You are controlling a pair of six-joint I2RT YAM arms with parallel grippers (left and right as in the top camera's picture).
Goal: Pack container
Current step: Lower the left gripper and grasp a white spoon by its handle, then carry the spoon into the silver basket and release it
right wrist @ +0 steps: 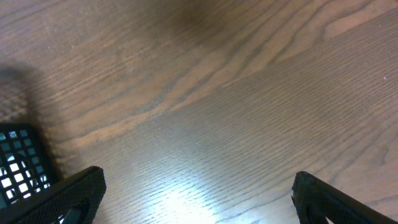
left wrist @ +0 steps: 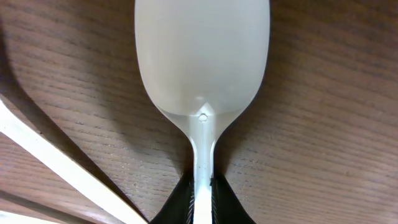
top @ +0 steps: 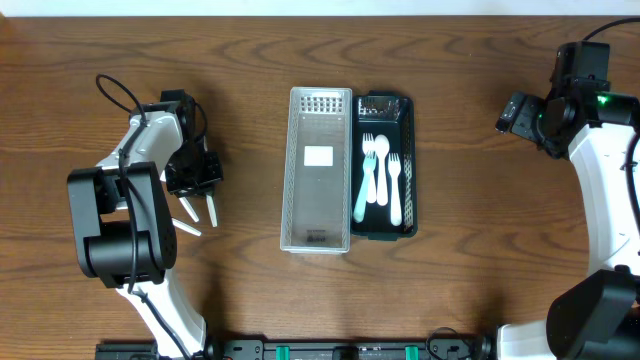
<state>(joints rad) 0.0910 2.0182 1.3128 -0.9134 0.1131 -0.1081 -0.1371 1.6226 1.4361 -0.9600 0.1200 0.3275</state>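
Note:
My left gripper (left wrist: 202,200) is shut on the handle of a white plastic spoon (left wrist: 202,59), whose bowl lies over the wood table. In the overhead view this gripper (top: 195,180) is at the table's left, with white utensils (top: 211,210) sticking out beside it. A black tray (top: 405,110) at the centre holds several white utensils (top: 380,165) and a pale teal one. A clear mesh container (top: 320,110) stands against its left side, holding no utensils. My right gripper (top: 520,112) is open and empty over bare table at the far right; its fingers (right wrist: 199,193) are wide apart.
Another white utensil handle (left wrist: 56,158) lies diagonally left of the held spoon. More white utensils (top: 186,228) lie on the table below the left gripper. A corner of the black tray (right wrist: 15,165) shows at the left of the right wrist view.

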